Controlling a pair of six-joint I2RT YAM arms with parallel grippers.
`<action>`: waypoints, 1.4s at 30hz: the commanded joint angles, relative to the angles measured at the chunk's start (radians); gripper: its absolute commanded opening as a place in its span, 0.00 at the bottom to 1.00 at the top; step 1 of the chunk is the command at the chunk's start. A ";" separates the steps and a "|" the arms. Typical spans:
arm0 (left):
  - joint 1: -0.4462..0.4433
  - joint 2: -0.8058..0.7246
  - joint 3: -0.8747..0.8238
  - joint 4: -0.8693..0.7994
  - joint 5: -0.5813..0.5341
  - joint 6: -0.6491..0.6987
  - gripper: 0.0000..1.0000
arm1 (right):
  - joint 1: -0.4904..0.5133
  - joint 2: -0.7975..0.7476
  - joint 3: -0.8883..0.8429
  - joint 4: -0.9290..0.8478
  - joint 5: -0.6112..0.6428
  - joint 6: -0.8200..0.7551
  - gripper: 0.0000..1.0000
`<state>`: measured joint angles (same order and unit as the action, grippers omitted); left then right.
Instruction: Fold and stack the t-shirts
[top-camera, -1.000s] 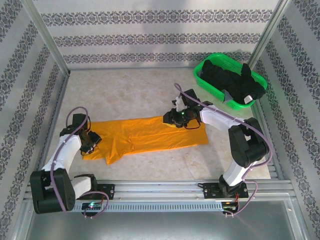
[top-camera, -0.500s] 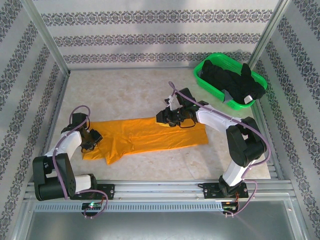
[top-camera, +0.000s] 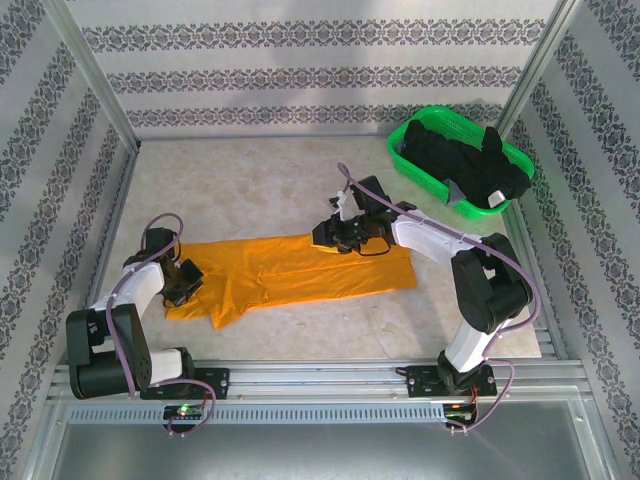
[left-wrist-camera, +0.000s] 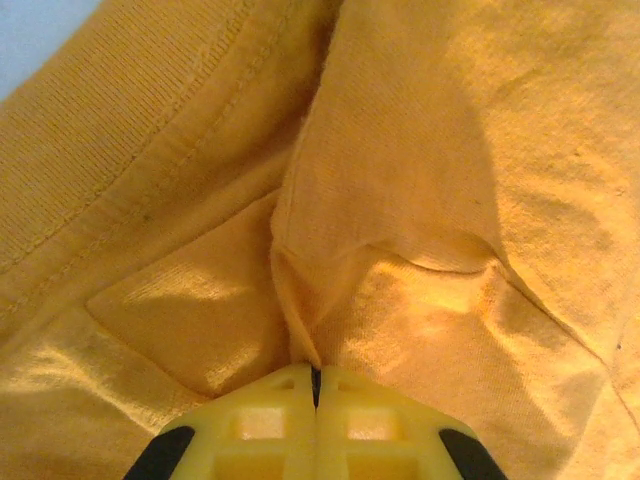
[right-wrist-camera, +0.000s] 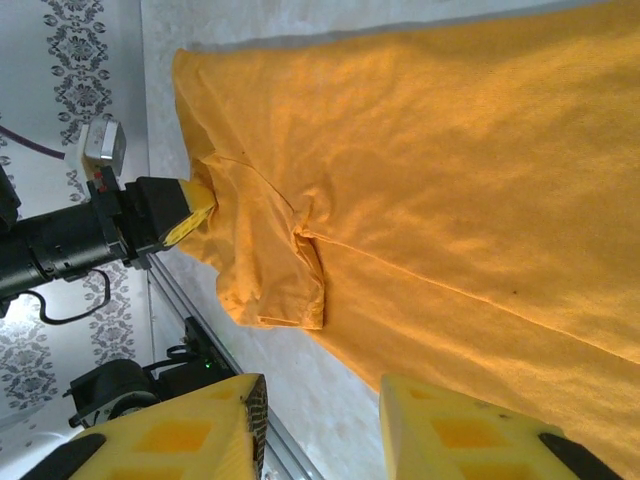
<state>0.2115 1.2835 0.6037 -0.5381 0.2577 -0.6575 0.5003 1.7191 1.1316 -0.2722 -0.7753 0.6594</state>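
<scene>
left gripper (left-wrist-camera: 315, 375) pressed together on a thin ridge of the mustard-orange ribbed-hem knit t-shirt (top-camera: 300, 272), which lies spread along the near middle of the pale bench (top-camera: 250, 180). right gripper (right-wrist-camera: 322, 395) spread, nothing between, at the shirt's far edge. Risks: the shallow pinch slips on lift; a one-sided pull drags and bunches the limp cloth. black t-shirts (top-camera: 465, 160) heaped in the green plastic mesh basket (top-camera: 420, 183), far right.

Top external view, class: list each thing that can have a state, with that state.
Mustard-orange cloth t-shirt, lying flat, one sleeve sticking out.
Green plastic mesh basket, upright, holding shirts.
Black cloth t-shirts, heaped unfolded in it.
Left tool, shut on the orange t-shirt.
Right tool, open over it.
</scene>
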 joint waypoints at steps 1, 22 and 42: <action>0.008 -0.051 0.029 -0.064 -0.023 0.000 0.00 | 0.003 0.010 0.022 -0.006 0.011 -0.001 0.36; 0.017 0.111 0.321 -0.178 -0.055 -0.092 0.00 | -0.012 0.020 0.050 -0.042 0.016 -0.014 0.35; 0.029 0.425 0.438 -0.104 -0.166 -0.002 0.08 | -0.041 -0.025 -0.021 -0.060 0.076 -0.031 0.33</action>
<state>0.2314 1.7054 1.0149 -0.6498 0.1356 -0.6807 0.4801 1.7283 1.1316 -0.3073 -0.7357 0.6540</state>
